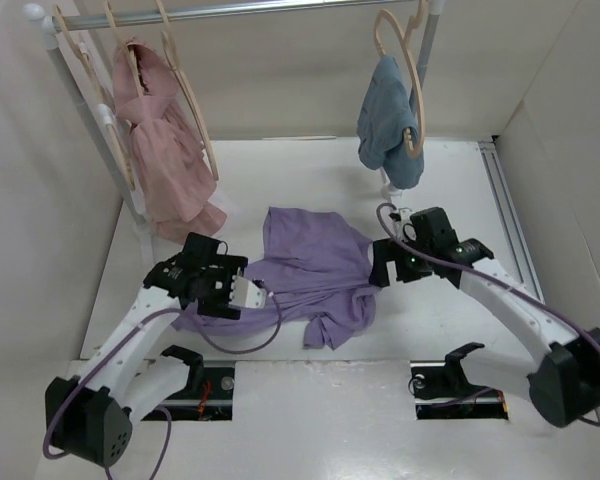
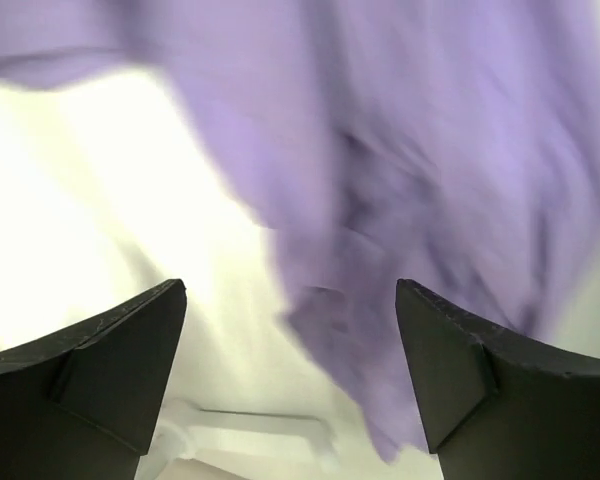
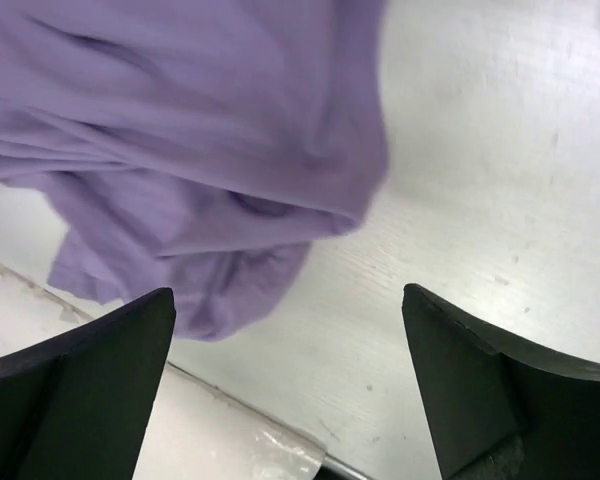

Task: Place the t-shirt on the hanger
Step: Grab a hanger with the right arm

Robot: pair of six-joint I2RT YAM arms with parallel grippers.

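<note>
You see a purple t-shirt (image 1: 310, 265) lying crumpled on the white table (image 1: 450, 200), near the middle, between your two arms. Your left gripper (image 1: 248, 294) sits at the shirt's near left edge. Its fingers (image 2: 110, 350) are spread wide and released. In the wrist view, blurred purple cloth lies ahead of them, closer to the finger on the right, not pinched. Your right gripper (image 1: 380, 268) sits at the shirt's right edge, its fingers (image 3: 480, 370) also spread wide and empty. There the cloth lies ahead and to the left, with bare table between the fingers. At the far edge, a rail (image 1: 260, 10) carries a pink garment (image 1: 165, 150) on the left and a blue garment (image 1: 388, 130) on the right.
</note>
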